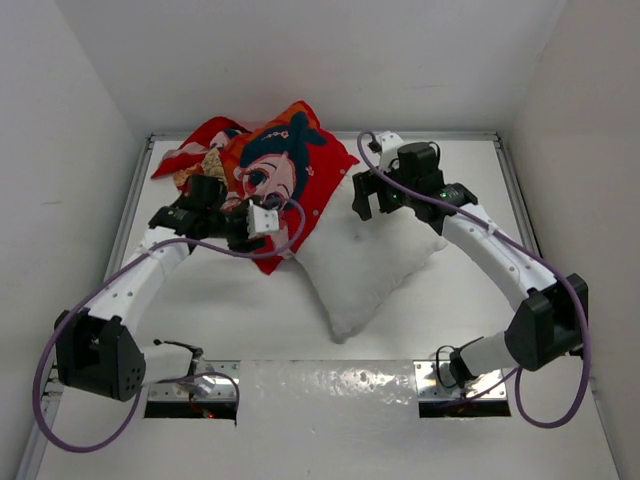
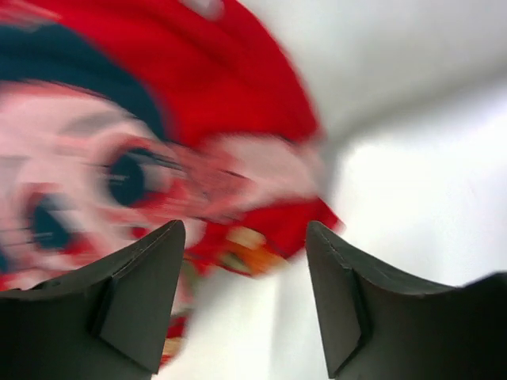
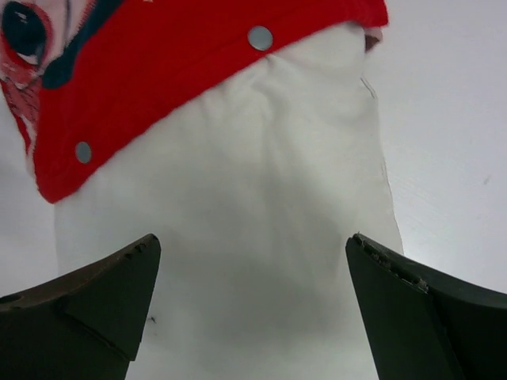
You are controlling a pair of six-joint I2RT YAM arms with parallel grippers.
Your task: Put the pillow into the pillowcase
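The white pillow (image 1: 365, 255) lies slantwise mid-table, its far end tucked under the red pillowcase (image 1: 290, 165), which shows a cartoon face in a dark teal hat. My left gripper (image 1: 262, 222) hovers at the pillowcase's near left edge. In the blurred left wrist view its fingers stand apart with nothing between them (image 2: 245, 237), the pillowcase (image 2: 198, 103) just beyond the tips. My right gripper (image 1: 365, 195) is at the pillow's far right side, spread wide (image 3: 253, 245) over the pillow (image 3: 253, 222). The pillowcase hem (image 3: 174, 71) with silver snaps lies across the pillow's top.
White walls enclose the table on the left, back and right. Metal rails (image 1: 125, 215) run along the table's sides. A crinkled shiny strip (image 1: 330, 380) lies between the two arm bases at the near edge. Purple cables loop off both arms.
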